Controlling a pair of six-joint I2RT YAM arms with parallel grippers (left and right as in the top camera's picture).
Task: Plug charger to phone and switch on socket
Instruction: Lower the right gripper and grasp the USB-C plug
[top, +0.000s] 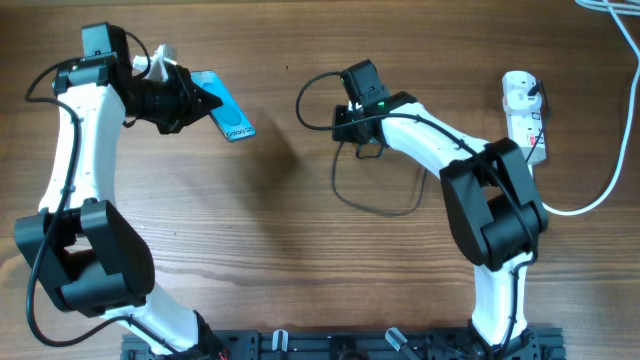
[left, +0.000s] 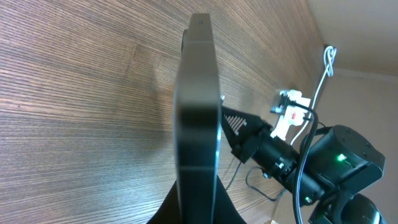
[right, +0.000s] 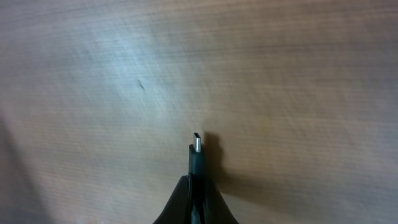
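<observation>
My left gripper (top: 203, 102) is shut on the phone (top: 233, 118) and holds it tilted above the table at the far left, its teal screen showing. In the left wrist view the phone (left: 199, 106) stands edge-on between the fingers (left: 199, 208). My right gripper (top: 340, 124) is shut on the charger, whose black cable (top: 385, 210) loops on the table below it. In the right wrist view the metallic plug tip (right: 196, 143) sticks out past the fingers (right: 196, 196) above bare wood. The plug is well apart from the phone. The white socket (top: 524, 112) lies at the far right.
A thick white cord (top: 610, 180) trails from the socket along the right edge. In the left wrist view, the right arm (left: 317, 171) and the socket (left: 289, 112) show beyond the phone. Wooden table (top: 280, 230) lies between the arms.
</observation>
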